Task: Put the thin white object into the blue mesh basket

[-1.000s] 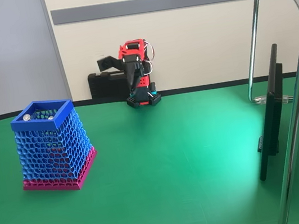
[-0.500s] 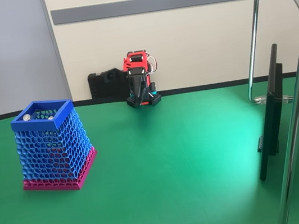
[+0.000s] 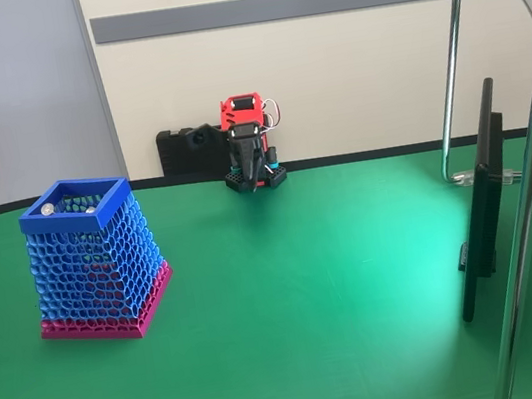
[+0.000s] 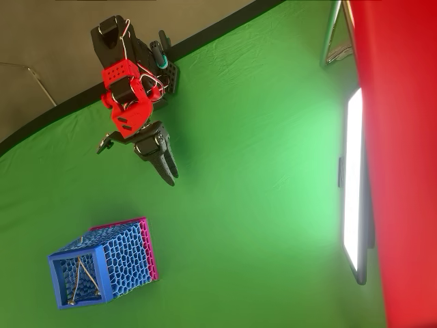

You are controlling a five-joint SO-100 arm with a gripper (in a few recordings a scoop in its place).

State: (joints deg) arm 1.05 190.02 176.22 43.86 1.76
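The arm is folding back toward its base, its gripper still part open and empty. The thin white object is lying inside the blue mesh basket on the bench.

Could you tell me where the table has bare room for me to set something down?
The green table is bare across its middle, between the blue mesh basket on the left and the dark screen on the right in the fixed view. It is tighter at the back edge near the arm's gripper.
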